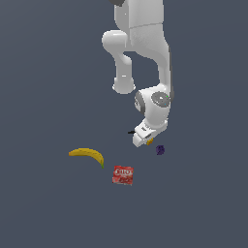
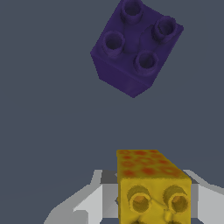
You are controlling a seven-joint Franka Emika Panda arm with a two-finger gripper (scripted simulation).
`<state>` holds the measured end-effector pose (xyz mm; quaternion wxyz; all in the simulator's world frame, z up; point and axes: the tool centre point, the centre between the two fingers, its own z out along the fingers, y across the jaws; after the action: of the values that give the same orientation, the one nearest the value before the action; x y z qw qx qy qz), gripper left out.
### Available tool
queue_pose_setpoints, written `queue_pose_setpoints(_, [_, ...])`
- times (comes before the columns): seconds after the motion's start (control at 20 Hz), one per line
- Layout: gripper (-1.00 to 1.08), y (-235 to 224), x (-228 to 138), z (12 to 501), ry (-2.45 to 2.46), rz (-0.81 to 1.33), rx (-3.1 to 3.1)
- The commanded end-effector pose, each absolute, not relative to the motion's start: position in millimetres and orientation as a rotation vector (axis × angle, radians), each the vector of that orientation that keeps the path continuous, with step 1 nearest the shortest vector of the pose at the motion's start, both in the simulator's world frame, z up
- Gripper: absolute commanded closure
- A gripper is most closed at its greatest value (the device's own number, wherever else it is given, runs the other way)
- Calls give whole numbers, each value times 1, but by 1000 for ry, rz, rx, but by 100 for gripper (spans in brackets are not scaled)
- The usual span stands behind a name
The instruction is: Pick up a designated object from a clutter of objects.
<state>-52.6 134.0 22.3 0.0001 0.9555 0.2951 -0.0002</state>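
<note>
The designated object, a tiny yellow block (image 2: 153, 188) with orange speckles, sits between my gripper's (image 2: 153, 205) fingers; both fingers (image 2: 94, 203) press against its sides. In the exterior view only a sliver of the yellow block (image 1: 150, 142) peeks out beside the gripper (image 1: 144, 140), which hangs low over the floor. The clutter lies around it. A dark purple studded brick (image 2: 135, 48) rests just beyond the block, also seen as the purple brick (image 1: 160, 149) toward the exterior view's right.
A yellow banana (image 1: 88, 154) lies toward the exterior view's left. A flat red printed box (image 1: 123, 175) sits below it, nearer the camera. A small black clamp (image 1: 131, 131) pokes out just beside the gripper. The white arm (image 1: 145, 58) rises above.
</note>
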Motion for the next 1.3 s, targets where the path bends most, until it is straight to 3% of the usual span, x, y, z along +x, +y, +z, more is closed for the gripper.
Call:
queue_pose_setpoints(0.0, [108, 134, -52, 23, 928, 0, 3001])
queue_pose_setpoints(0.55, [108, 135, -35, 62, 928, 0, 3001])
queue_pose_setpoints(1.25, [108, 140, 17, 180, 930, 0, 3003])
